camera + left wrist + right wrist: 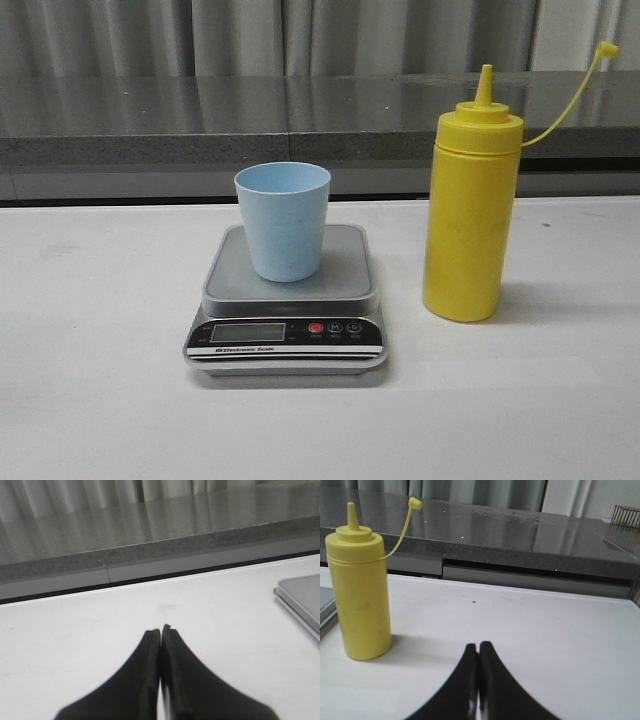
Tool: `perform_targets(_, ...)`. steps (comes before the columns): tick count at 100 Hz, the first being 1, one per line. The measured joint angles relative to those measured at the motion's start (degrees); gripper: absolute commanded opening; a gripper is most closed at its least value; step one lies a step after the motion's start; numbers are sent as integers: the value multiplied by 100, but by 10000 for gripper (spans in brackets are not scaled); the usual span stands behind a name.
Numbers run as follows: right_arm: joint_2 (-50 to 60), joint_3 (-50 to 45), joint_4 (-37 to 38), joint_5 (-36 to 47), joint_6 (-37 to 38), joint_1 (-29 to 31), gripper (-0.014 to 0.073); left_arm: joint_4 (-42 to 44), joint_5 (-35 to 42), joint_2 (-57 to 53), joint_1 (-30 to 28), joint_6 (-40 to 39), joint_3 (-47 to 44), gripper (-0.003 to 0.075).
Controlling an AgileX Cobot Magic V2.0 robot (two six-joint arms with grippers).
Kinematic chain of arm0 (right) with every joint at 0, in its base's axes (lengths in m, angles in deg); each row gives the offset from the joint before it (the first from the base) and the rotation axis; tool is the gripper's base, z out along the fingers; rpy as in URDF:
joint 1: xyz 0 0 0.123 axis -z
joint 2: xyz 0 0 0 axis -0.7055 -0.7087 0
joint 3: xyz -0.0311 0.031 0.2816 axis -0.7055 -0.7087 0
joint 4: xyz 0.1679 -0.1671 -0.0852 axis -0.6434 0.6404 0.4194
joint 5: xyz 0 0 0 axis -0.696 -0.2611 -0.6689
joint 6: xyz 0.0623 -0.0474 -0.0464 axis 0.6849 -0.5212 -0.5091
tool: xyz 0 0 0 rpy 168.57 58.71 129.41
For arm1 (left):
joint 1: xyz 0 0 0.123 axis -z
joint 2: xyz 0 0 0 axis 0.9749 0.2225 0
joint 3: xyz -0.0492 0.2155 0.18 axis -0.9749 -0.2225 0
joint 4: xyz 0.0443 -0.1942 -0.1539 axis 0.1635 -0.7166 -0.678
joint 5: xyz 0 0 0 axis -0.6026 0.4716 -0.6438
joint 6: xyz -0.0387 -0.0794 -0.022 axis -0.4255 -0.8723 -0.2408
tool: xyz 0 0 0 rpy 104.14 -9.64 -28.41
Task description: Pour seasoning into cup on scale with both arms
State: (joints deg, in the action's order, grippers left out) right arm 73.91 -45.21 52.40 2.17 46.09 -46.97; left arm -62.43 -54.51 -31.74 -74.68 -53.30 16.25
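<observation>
The light blue cup [283, 220] stands upright on the grey platform of the scale [350, 285] in the middle of the white table. The yellow seasoning bottle [470, 215] stands upright to the right of the scale, its cap hanging off on its strap [575, 90]. Neither gripper shows in the front view. My left gripper [161, 630] is shut and empty over bare table, with a corner of the scale [302, 600] off to one side. My right gripper [479, 646] is shut and empty, with the bottle [360, 590] standing on the table to its left.
A dark grey counter ledge [200, 120] runs along the back edge of the table, with curtains behind it. A wire rack [626, 515] sits on the counter in the right wrist view.
</observation>
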Motion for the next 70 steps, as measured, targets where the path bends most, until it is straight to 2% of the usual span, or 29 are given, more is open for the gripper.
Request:
perform_targets(25, 0, 0, 0, 0, 0, 0, -66, 0, 535, 0, -103, 0, -2, -18)
perform_targets(70, 0, 0, 0, 0, 0, 0, -66, 0, 568, 0, -103, 0, -2, -18)
